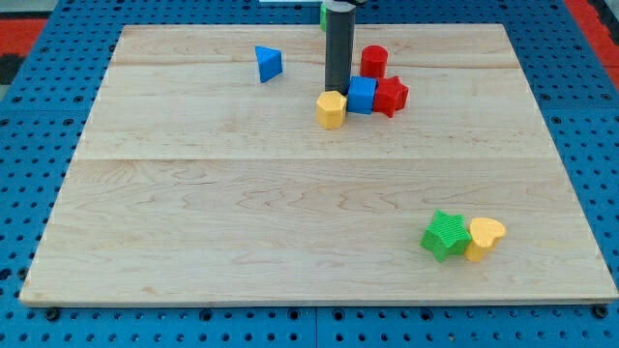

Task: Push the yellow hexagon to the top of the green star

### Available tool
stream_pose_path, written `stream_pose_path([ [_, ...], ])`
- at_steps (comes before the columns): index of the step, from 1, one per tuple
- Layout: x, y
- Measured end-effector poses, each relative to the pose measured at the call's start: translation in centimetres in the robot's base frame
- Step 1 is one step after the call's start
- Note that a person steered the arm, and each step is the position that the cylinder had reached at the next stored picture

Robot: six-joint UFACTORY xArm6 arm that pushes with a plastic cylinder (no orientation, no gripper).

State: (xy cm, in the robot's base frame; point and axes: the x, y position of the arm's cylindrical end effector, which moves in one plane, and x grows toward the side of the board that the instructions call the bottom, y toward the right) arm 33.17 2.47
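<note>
Moving at the view's top centre, my tip (337,91) sits just behind the yellow hexagon block (331,109), touching or nearly so. No hand on this rig, just the dark rod, so no grasp state to give. Yellow hexagon touches the blue cube (362,95) on its right; red star-shaped block (391,96) is beside that, red cylinder (374,61) just above. Blue triangular block (269,64) sits apart toward the left. Green star (445,235) is well apart at the bottom right of the pale wooden surface (242,213), touching a yellow heart-shaped block (484,237).
</note>
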Motion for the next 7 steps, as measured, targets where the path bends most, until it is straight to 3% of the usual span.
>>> stream_pose_path([
  [1, 2.0, -1.8],
  [2, 9.8, 5.8],
  [3, 13.3, 9.9],
  [4, 9.4, 3.9],
  [5, 10.4, -3.7],
  [6, 16.5, 3.7],
  [7, 15.0, 5.9],
])
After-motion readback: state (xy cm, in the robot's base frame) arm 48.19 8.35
